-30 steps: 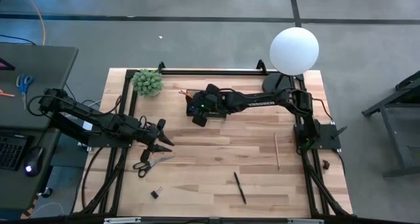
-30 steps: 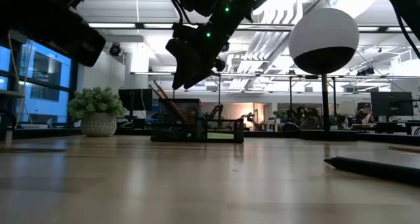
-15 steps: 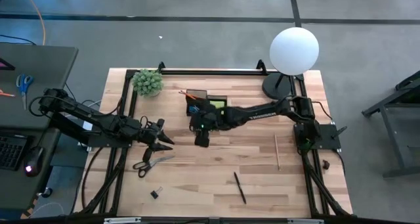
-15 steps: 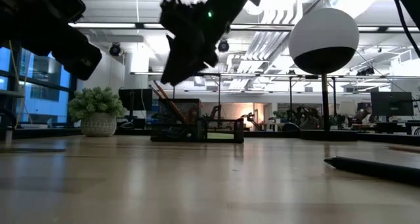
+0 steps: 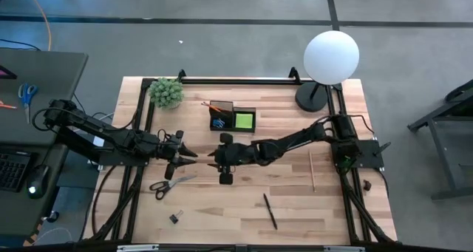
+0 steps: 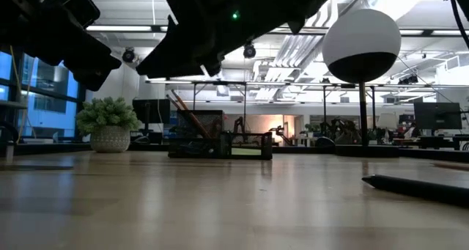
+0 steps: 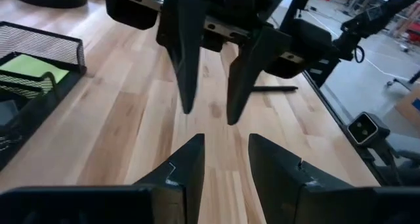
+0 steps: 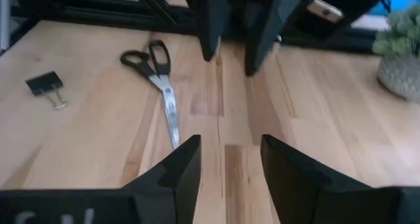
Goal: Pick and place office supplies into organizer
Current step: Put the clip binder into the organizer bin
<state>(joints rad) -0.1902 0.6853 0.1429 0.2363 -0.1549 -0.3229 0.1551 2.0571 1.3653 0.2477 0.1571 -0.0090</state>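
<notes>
The black organizer (image 5: 233,117) stands at the table's far middle, with a lime-green sticky-note pad (image 5: 244,121) and pencils inside; it also shows in the low view (image 6: 220,144). Black-handled scissors (image 5: 168,184) lie flat near my left gripper (image 5: 186,157), which is open and points toward the table's right. My right gripper (image 5: 216,160) is open and faces it, a short gap between them. In the right wrist view my right gripper (image 8: 230,155) hovers past the scissors (image 8: 157,73) and a binder clip (image 8: 46,86). My left gripper (image 7: 226,158) touches nothing.
A binder clip (image 5: 175,218) and a dark pen (image 5: 270,210) lie near the near edge. A wooden pencil (image 5: 311,169) lies toward the right. The green plant (image 5: 167,92) and globe lamp (image 5: 331,56) stand at the far corners.
My right gripper has moved from over the organizer toward the near edge and the table's left, and has turned to point at my left gripper. The sticky-note pad in the organizer, covered by the arm before, now shows.
</notes>
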